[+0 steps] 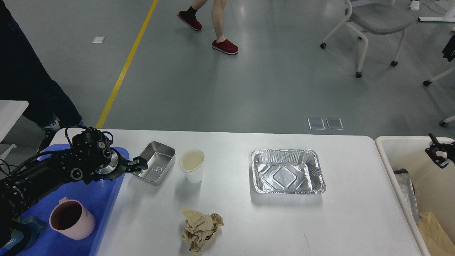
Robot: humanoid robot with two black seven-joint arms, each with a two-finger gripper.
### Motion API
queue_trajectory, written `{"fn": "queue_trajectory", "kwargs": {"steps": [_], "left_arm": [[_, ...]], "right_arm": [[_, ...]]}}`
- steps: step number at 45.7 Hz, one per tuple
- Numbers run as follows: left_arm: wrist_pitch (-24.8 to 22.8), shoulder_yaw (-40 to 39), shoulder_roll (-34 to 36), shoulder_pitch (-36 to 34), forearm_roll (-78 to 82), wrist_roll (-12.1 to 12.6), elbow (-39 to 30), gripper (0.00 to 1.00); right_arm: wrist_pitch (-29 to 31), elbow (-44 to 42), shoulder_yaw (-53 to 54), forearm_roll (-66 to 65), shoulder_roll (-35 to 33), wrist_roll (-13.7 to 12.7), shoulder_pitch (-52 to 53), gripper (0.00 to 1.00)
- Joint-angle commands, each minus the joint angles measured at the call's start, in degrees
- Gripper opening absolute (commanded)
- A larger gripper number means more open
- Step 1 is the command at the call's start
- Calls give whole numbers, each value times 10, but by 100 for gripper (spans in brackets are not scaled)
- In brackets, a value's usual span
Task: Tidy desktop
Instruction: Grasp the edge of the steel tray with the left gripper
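Left gripper (140, 165) fingers too dark to separate; right gripper (438, 155) tiny, state unclear; blue tray (106, 185) and bin (387, 156) cropped.

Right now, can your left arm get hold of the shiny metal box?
Probably yes. The left gripper is already at the near-left rim of the metal box, and nothing lies between them; the paper cup stands apart on the other side.
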Motion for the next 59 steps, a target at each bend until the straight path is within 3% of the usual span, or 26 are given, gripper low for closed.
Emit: {"fn": "queue_trajectory", "kwargs": {"steps": [1, 18, 25, 41, 54, 59], "left_arm": [[0, 0, 1, 0, -1, 0, 0, 97], [31, 0, -14, 0, -5, -2, 2, 97], [39, -2, -38, -3, -6, -5, 35, 97], [64, 1, -81, -1, -5, -32, 77, 97], [63, 1, -84, 2, -6, -32, 79, 97], [62, 2, -84, 4, -4, -32, 79, 92]], "right_arm": [[23, 0, 10, 1, 13, 0, 2, 100], [31, 0, 14, 1, 15, 0, 3, 100], [32, 0, 18, 1, 14, 0, 3, 100], [33, 0, 22, 0, 16, 0, 3, 100], [33, 1, 22, 0, 16, 0, 3, 100], [33, 1, 22, 0, 16, 0, 2, 100]]}}
